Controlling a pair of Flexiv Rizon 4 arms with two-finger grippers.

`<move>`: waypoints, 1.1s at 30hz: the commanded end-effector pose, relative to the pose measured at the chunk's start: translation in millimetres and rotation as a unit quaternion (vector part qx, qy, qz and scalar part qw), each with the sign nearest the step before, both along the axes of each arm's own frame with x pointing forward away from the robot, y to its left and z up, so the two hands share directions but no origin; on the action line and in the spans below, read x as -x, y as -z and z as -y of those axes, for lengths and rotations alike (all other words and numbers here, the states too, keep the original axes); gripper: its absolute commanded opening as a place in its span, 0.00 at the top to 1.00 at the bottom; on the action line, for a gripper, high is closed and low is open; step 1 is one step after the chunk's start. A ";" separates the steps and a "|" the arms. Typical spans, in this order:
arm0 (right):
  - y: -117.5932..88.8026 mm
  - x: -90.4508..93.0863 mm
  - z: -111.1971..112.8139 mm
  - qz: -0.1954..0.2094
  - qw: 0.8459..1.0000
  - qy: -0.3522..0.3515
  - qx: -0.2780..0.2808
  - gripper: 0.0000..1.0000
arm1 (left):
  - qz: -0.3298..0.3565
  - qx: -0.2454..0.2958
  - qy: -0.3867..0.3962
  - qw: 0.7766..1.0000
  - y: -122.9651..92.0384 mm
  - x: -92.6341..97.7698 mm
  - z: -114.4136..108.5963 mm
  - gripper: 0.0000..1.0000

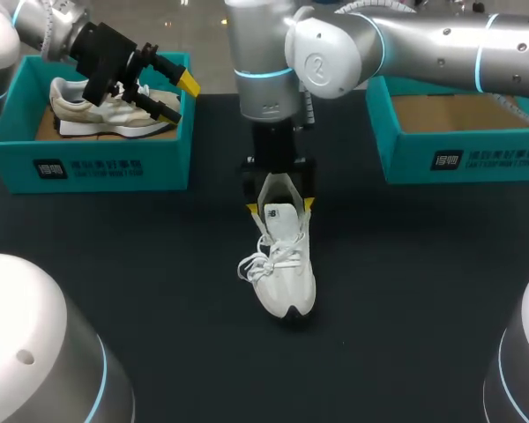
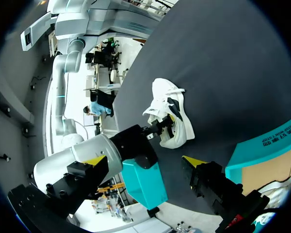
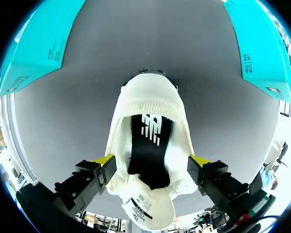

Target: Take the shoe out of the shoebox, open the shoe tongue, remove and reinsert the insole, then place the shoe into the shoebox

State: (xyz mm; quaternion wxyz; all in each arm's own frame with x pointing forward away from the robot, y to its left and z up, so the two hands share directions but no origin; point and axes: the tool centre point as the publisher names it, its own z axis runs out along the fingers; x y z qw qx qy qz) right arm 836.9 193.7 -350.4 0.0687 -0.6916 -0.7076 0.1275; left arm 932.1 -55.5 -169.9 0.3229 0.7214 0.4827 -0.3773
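A white shoe (image 1: 284,269) lies on the dark table at the middle, with its laces loose. My right gripper (image 1: 280,206) hangs straight above its far end, open, one yellow-tipped finger on each side of the shoe's mouth. In the right wrist view the shoe (image 3: 150,99) sits between the spread fingers (image 3: 105,161), and a black insole (image 3: 149,150) shows inside. The tongue (image 3: 148,208) is folded back with its label side up. My left gripper (image 1: 169,92) stands open and holds nothing, above a beige shoe (image 1: 106,113) in the left teal shoebox (image 1: 88,167). From the left wrist, the white shoe (image 2: 170,114) lies well ahead.
A second teal shoebox (image 1: 463,159) stands at the back right, its cardboard floor bare. My right arm reaches over that box to the middle. Dark table surface stretches around and in front of the white shoe.
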 end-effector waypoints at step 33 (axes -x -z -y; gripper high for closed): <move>-10.4 13.2 4.8 -0.002 1.000 0.011 0.012 0.00 | 0.000 -0.002 0.000 1.000 -0.6 0.1 -0.6 0.00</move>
